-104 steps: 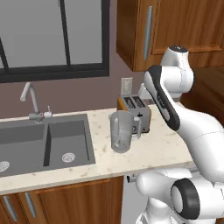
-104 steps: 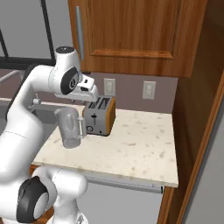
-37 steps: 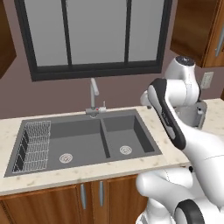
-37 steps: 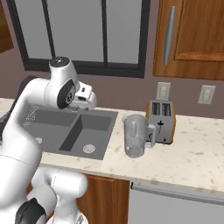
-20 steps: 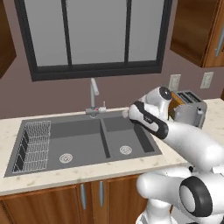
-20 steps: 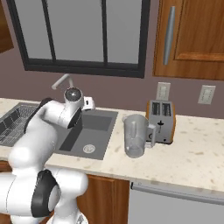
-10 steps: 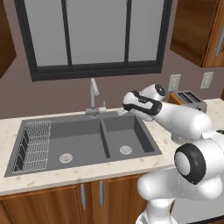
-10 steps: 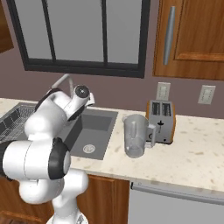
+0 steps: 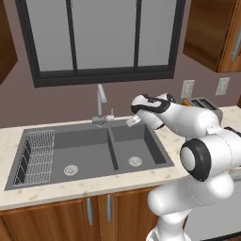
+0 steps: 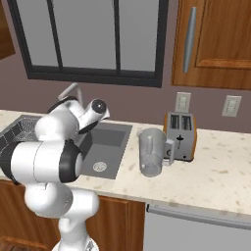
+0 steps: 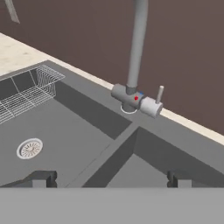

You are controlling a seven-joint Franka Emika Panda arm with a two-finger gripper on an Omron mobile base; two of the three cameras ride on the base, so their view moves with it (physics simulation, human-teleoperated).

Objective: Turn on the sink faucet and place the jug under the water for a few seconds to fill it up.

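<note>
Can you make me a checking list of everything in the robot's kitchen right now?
Surface: light speckled counter with a dark double sink set in it.
Job's things: faucet upright behind the basins, no water running; jug standing on the counter right of the sink, beside the toaster.
Clutter: toaster; wire rack in the left basin.
Grippers: gripper open, empty, pointed at the faucet's lever.
Cables: nothing seen.
Surroundings: window, wood cabinets, wall outlets.
</note>
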